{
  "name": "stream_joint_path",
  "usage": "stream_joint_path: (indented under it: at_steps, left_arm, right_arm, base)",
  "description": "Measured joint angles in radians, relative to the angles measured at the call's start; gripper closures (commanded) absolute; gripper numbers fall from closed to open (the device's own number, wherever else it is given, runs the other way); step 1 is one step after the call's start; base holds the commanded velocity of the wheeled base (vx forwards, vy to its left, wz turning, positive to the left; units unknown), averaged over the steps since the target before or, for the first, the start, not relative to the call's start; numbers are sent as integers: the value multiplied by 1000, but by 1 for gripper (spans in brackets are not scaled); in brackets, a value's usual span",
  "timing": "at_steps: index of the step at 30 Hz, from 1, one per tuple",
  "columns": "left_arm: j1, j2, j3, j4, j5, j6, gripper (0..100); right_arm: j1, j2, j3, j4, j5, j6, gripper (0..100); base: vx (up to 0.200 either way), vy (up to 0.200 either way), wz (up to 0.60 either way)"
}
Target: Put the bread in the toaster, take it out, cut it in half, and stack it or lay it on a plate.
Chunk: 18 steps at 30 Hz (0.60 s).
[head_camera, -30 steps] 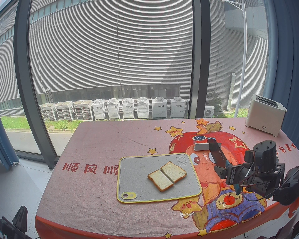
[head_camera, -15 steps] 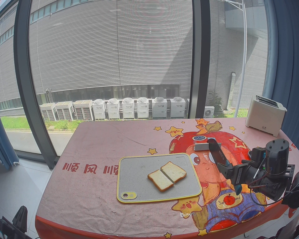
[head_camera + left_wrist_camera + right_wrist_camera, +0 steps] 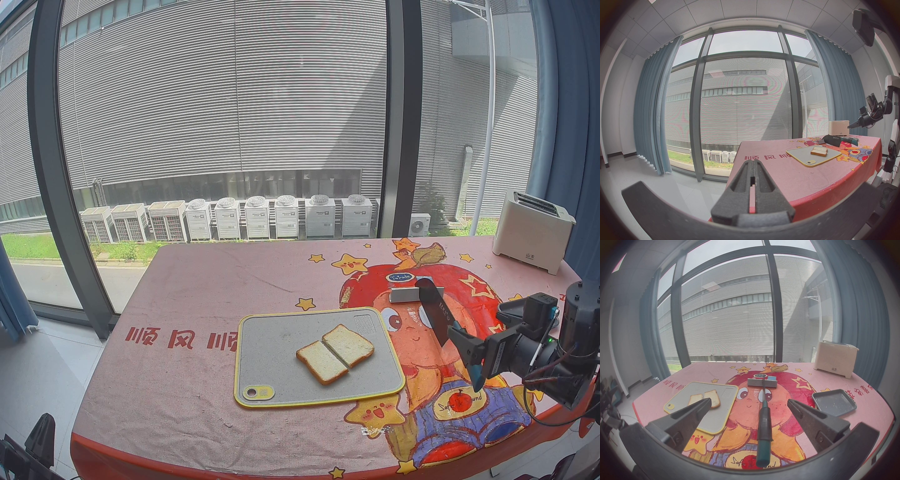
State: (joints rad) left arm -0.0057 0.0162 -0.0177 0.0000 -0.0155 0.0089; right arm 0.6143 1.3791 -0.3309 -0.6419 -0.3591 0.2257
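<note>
Cut done: nearer half (image 3: 322, 361) and farther half (image 3: 348, 344), 2 pieces side by side on 1 cutting board (image 3: 269, 350), centre-low in head view. 1 knife (image 3: 437, 309) lies free right of the board, tip at 1 grey rest (image 3: 406, 294), probably parked clear for plating. Right pincer (image 3: 749, 402) is spread wide over its handle, empty. Left pincer (image 3: 752, 164) is pinched to a slit, empty, off the worktop (image 3: 200, 281). 1 toaster (image 3: 533, 231) upper right, 1 plate (image 3: 834, 402) on that side.

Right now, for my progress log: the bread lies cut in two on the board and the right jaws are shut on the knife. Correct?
Not quite. The right wrist view shows the right gripper with its jaws open and the knife lying free on the table. The bread does lie cut in two on the board.
</note>
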Motion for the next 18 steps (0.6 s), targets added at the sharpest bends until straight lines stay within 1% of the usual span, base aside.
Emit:
stream_joint_path:
  at_steps: [2,4,10,15,18]
  left_arm:
    - [0,0,0,0,0,0,100]
    - [0,0,0,0,0,0,100]
    - [0,0,0,0,0,0,100]
    - [-1,0,0,0,0,0,100]
    - [-1,0,0,0,0,0,100]
  right_arm:
    - [24,-20,13,1,1,-23,0]
    - [41,-33,19,1,1,-33,0]
    - [113,-89,41,4,5,-50,0]
    - [158,-116,64,-4,12,-71,0]
    - [182,-125,70,-4,13,-72,0]
  base:
    - [0,0,0]
    - [0,0,0]
    - [0,0,0]
    - [0,0,0]
    - [0,0,0]
